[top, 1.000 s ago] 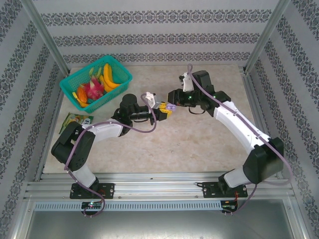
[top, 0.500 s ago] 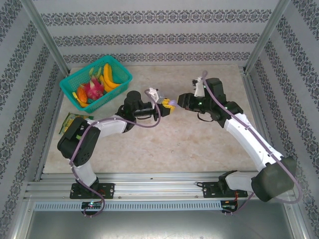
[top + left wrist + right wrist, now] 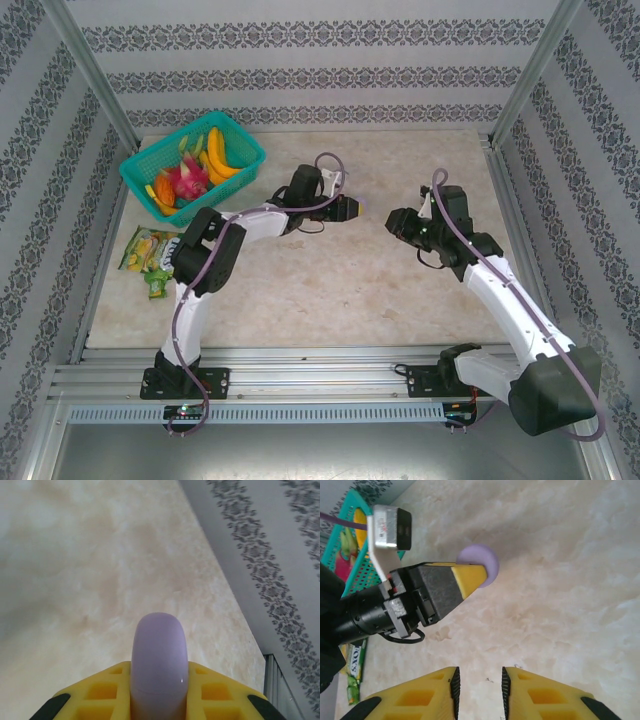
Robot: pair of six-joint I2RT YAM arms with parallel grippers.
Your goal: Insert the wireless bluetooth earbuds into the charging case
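1. L gripper (image 3: 348, 208) pinches the smooth, rounded, lilac plastic charging case (image 3: 159, 665) betw its yellow fingers. It's held up off the table, being lowered toward it as the two arms draw apart.
2. Case looks shut; can't tell what's inside.
3. R gripper (image 3: 478, 675): jaws slightly apart, nothing betw them, facing the case but well apart.
4. Surface: beige marbled tabletop (image 3: 330, 290). Teal plastic mesh basket (image 3: 228, 178) of toy fruit sits far left, w/ snack packets (image 3: 150, 248) nearby.
5. Room: patterned wallpaper walls (image 3: 320, 80).
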